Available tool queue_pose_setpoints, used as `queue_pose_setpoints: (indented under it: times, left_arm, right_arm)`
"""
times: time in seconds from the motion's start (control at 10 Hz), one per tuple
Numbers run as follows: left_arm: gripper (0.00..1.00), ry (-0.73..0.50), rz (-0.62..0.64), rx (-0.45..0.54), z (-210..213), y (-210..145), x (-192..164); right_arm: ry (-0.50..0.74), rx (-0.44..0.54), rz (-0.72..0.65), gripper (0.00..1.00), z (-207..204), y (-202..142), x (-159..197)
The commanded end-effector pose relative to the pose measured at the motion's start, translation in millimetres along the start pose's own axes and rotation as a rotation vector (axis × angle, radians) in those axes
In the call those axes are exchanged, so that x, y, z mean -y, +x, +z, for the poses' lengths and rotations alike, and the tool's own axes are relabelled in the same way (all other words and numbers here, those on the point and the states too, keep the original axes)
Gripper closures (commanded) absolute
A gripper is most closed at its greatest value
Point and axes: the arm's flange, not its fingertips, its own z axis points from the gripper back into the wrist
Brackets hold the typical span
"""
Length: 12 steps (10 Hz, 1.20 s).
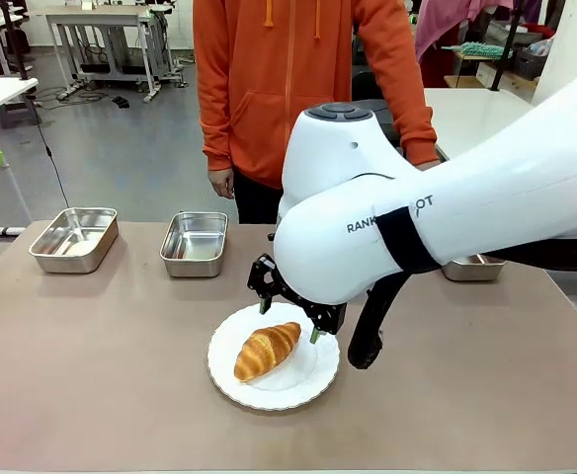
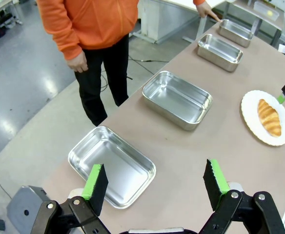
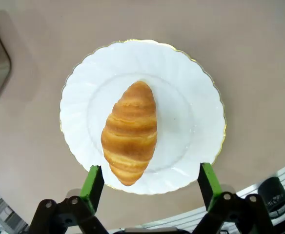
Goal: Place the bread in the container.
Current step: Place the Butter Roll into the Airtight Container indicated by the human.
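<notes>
The bread [image 1: 267,350] is a golden-brown croissant lying on a round white plate [image 1: 231,372] near the table's front middle. My right gripper [image 1: 288,321] hangs open just above the plate's far edge, nothing between its green pads. Looking straight down in the right wrist view, the bread [image 3: 130,131] lies on the plate [image 3: 191,122] a little beyond the open right gripper [image 3: 151,183]. My left gripper [image 2: 156,180] is open and empty above the table's end, over a steel container [image 2: 113,165]. The bread [image 2: 270,117] shows far off there too.
Shiny steel pans stand along the far edge: one at far left [image 1: 74,238], one left of middle [image 1: 195,243], one partly hidden behind my right arm [image 1: 471,269]. A person in an orange hoodie [image 1: 298,79] stands at the far side, hands down.
</notes>
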Motion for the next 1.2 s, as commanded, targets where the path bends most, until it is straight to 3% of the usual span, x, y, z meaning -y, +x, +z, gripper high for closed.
queue_pose_setpoints:
  times: [0.0,0.7,1.1]
  left_arm:
    - [0.00,0.000,-0.006,0.009,0.6,0.7,0.9]
    - [0.00,0.000,-0.006,0.009,0.6,0.7,0.9]
    - [0.00,0.000,-0.006,0.009,0.6,0.7,0.9]
  right_arm:
    - [0.000,-0.009,-0.002,0.00,-6.4,-0.1,-2.4]
    - [0.088,0.086,-0.180,0.00,-60.0,-16.4,-24.5]
    - [0.034,0.052,-0.169,0.00,-80.4,-21.3,-37.8]
